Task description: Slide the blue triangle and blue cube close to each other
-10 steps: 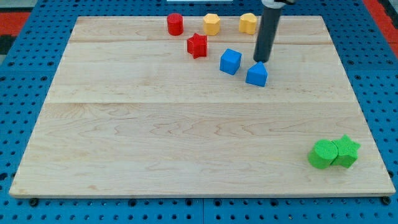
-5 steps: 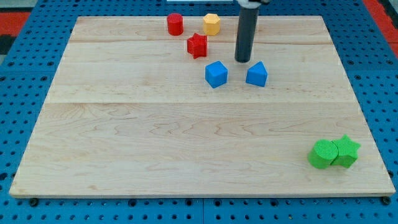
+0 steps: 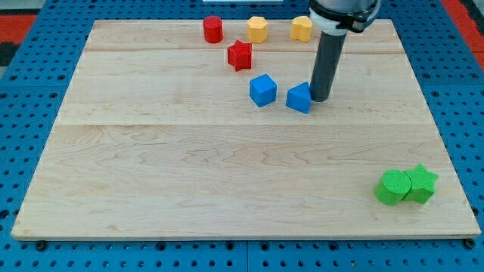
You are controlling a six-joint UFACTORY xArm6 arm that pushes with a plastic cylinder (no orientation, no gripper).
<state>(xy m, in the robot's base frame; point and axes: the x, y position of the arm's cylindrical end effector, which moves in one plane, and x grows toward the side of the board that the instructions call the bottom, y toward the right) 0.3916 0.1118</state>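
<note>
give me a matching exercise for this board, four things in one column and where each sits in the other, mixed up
Things:
1. blue triangle block
2. blue cube block
3. red star block
4. the two green blocks

Places:
A. near the view's bottom right corner of the board
B. right against my tip, on its left in the view
C. just left of the blue triangle in the view
D. above the blue cube in the view, below the red cylinder

Pairs: 1-B, 2-C, 3-D, 4-A
</note>
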